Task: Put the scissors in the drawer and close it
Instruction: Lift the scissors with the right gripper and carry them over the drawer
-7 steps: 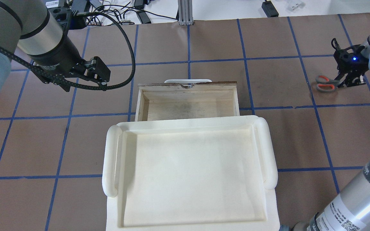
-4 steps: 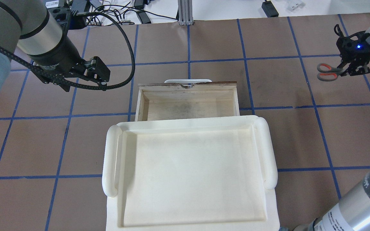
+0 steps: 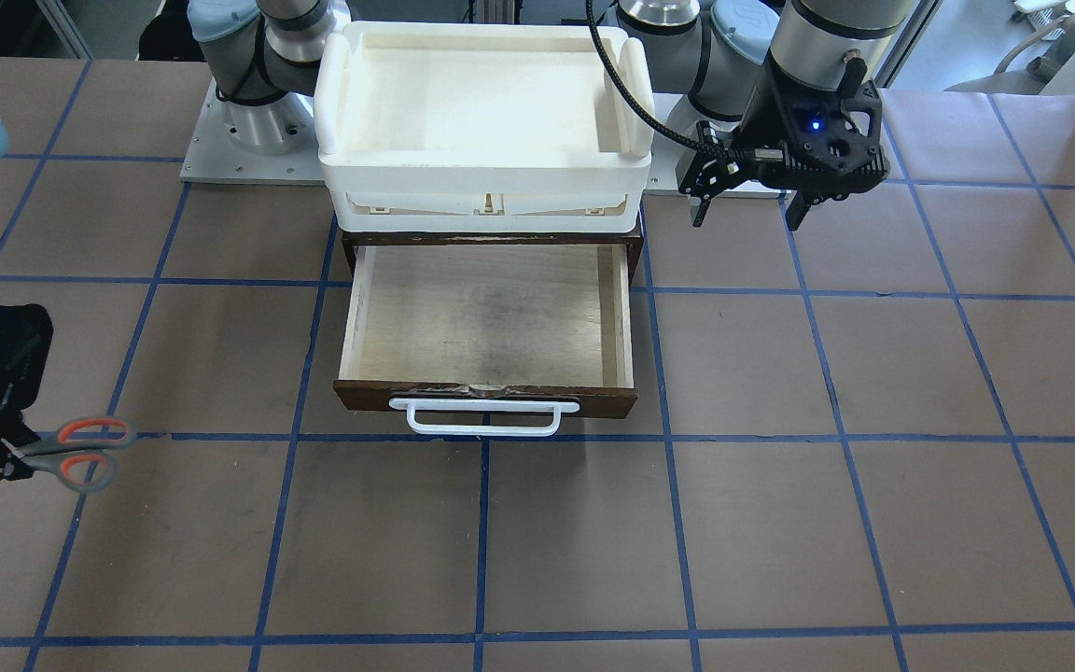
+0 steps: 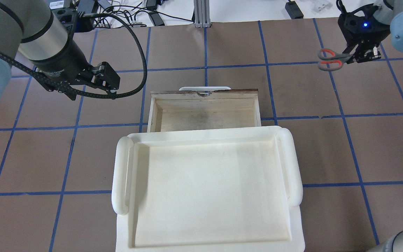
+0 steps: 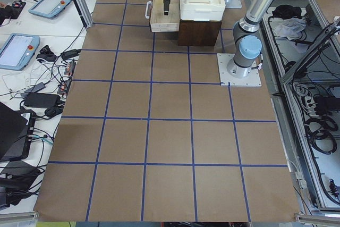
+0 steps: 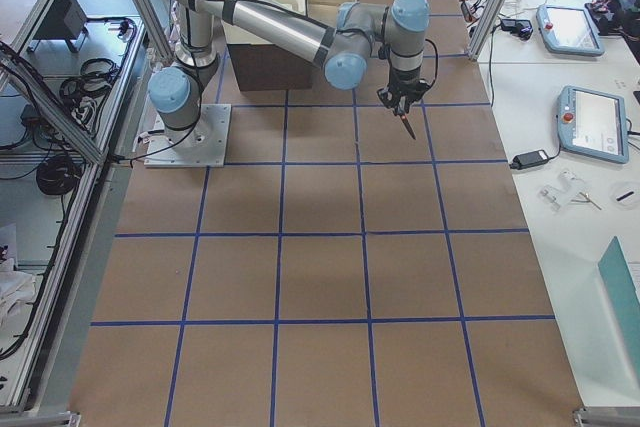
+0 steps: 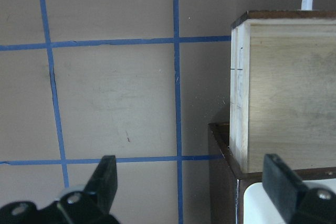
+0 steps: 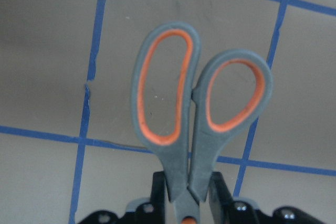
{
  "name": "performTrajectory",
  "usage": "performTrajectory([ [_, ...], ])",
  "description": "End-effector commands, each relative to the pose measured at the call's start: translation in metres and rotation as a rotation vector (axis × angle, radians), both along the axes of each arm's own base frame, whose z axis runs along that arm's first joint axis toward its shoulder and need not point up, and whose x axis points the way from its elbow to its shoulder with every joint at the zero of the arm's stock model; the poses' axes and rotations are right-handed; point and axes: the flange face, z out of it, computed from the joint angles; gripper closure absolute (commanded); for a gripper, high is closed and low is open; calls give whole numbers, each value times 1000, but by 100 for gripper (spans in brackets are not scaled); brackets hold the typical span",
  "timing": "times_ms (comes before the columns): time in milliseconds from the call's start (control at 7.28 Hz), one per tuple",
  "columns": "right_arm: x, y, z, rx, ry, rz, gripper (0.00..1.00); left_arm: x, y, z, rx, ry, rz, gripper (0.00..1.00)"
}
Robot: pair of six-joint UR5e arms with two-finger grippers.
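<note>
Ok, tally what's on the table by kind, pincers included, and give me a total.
scissors: 1
drawer: 1
white tray: 1
pincers: 2, the left pincer open, the right pincer shut on the scissors
Total: 5

pale bare-wood drawer [image 4: 205,117], matt plastic-handled scissors [image 4: 331,59].

one camera looks down from behind the robot [image 3: 248,121], one faces it across the table [image 3: 780,467]. two watch from the far ends, two sit close on wrists. both high ones see the drawer [image 4: 205,119], handle toward twelve o'clock overhead.
</note>
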Motion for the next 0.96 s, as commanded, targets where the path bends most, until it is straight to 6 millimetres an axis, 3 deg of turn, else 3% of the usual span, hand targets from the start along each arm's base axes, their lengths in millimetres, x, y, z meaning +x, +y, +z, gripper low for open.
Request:
performTrajectory([
  [0,89,18,23,3,-14,-40,100,1,0,-1,0,0,1,0],
  [687,264,74,36,23,-56,-180,100,1,1,0,-1,-1,1,0],
  [824,288,85,33,29,-61,-194,100,0,2,-1,0,-1,-1,0],
])
